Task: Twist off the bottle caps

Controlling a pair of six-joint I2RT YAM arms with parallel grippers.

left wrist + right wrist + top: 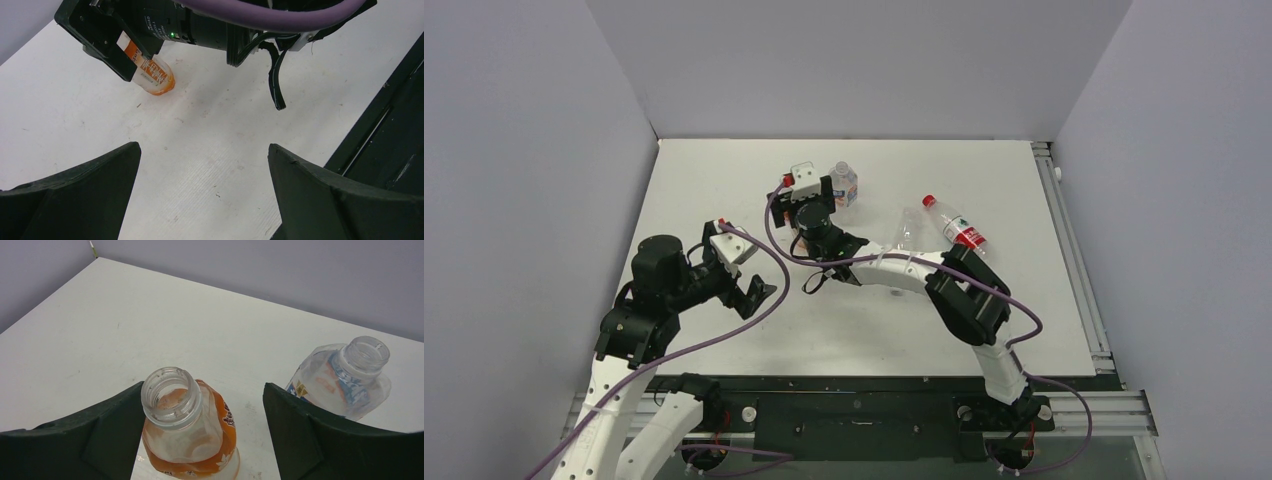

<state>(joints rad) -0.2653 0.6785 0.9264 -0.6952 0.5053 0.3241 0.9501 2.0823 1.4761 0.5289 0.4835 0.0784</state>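
Dark wedge-shaped fingers of the right gripper (202, 407) fill the lower corners of the right wrist view. They stand apart on either side of a soft orange-labelled plastic bottle (190, 440) and clamp nothing. One finger sits just beside the neck and the other is clear of it. That threaded neck is bare, so the spread jaws read as a release after the twist.

At the right of that frame a crumpled clear bottle with a blue label (345, 380) stands upright, its neck bare as well. No loose cap shows in any view.

The one cap I can make out is the small bright red screw cap (929, 200), right of centre in the top view. It is still on a clear red-labelled bottle (962, 233) lying on its side on the white worktop (724, 180). A plain clear bottle (907, 228) lies just beside it; I cannot tell whether it is capped.

The left gripper (205, 165) hangs wide open and empty over bare worktop at lower left. It probably waits to steady a bottle's body.
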